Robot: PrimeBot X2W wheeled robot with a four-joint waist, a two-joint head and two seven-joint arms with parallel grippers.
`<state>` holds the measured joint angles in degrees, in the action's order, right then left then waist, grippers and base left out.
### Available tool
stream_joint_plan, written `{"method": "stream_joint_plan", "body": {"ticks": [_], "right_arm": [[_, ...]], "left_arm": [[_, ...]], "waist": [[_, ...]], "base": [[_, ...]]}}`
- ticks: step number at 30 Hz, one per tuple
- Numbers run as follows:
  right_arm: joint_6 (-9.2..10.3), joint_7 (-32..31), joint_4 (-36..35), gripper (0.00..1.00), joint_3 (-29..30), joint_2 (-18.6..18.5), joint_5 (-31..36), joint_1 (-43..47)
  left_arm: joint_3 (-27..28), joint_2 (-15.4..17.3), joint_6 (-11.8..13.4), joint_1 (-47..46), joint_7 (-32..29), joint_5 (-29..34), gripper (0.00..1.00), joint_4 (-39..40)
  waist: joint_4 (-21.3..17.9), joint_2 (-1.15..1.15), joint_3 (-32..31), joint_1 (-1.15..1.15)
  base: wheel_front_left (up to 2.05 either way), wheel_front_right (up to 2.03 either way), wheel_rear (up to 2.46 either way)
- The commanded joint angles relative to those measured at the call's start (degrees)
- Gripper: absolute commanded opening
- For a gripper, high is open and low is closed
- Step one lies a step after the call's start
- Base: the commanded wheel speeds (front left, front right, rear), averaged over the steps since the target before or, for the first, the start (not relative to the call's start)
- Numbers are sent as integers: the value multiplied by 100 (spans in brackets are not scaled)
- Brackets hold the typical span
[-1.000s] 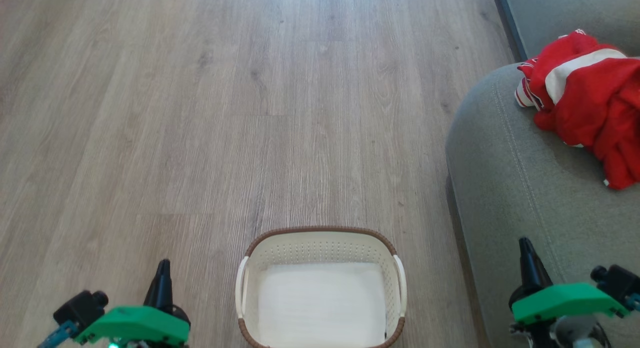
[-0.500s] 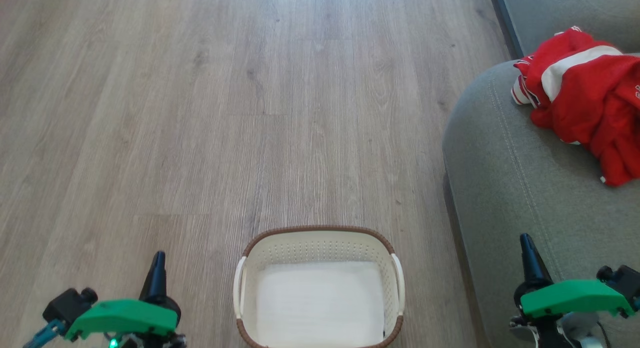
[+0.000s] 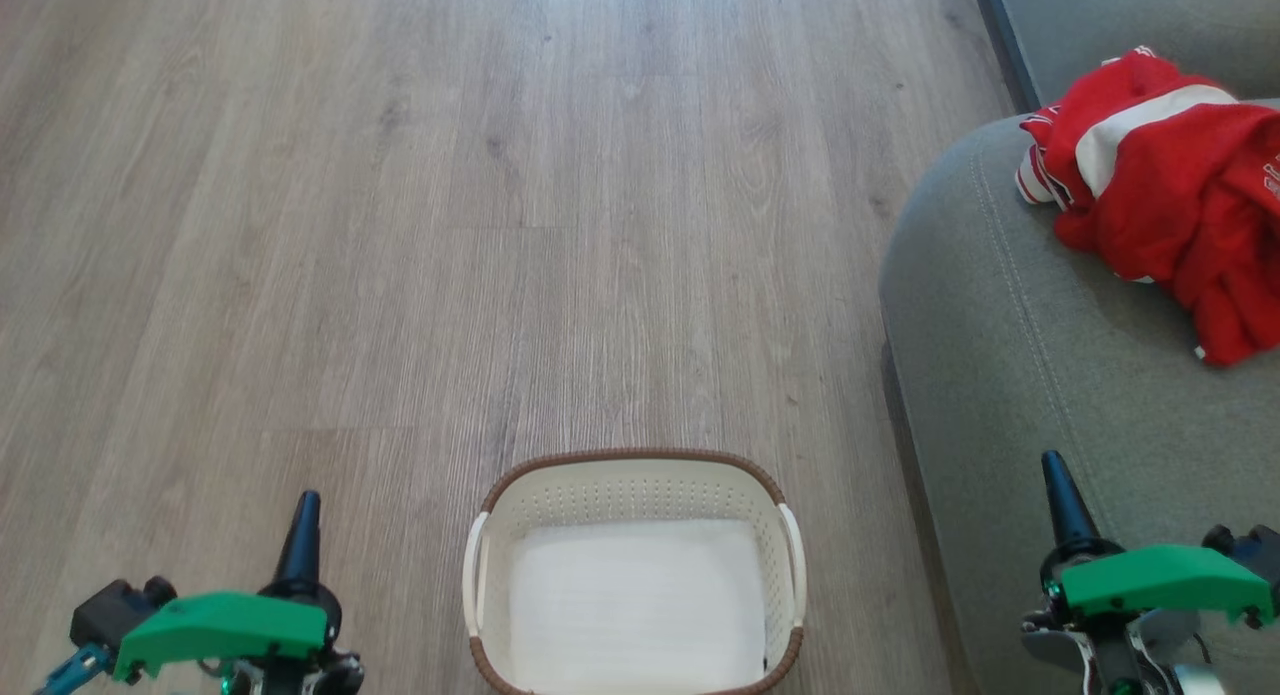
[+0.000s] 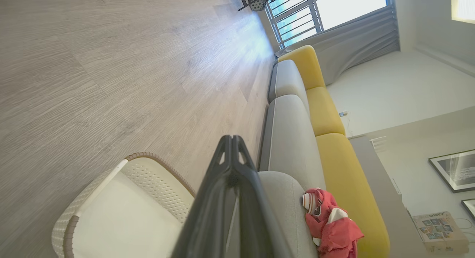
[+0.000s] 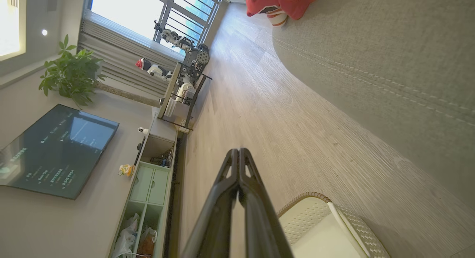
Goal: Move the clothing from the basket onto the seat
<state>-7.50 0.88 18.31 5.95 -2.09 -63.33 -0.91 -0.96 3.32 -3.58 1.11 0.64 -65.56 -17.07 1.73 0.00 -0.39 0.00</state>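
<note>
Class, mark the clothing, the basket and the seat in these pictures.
the clothing [image 3: 1190,205], head view, red fabric at the heap's middle.
the basket [image 3: 630,497], head view, perforated far wall.
the seat [image 3: 1150,405], head view, bare grey cushion.

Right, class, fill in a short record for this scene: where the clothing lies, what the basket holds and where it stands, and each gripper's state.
clothing: red with white bands, heaped on the seat
basket: empty, white bottom bare, standing on the wooden floor beside the seat
left gripper: shut, holding nothing, left of the basket
right gripper: shut, holding nothing, right of the basket, on the seat's side
task state: clothing out of the basket, on the seat
</note>
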Motion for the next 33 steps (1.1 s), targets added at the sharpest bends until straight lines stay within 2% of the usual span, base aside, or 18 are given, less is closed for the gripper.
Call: {"method": "stream_joint_plan", "body": {"ticks": [1,33], "right_arm": [[0,-64,-236,0,-41,-62,-219,-308],[1,-595,-387,0,37,-75,-2319,-481]], "left_arm": [[214,18,-49,-396,-47,-199,0,203],[637,-31,-319,-661,-573,-2137,0,279]], "waist": [[-8,0,3,0],[-138,0,45,0]], "base": [[0,0,0],[0,0,0]]}}
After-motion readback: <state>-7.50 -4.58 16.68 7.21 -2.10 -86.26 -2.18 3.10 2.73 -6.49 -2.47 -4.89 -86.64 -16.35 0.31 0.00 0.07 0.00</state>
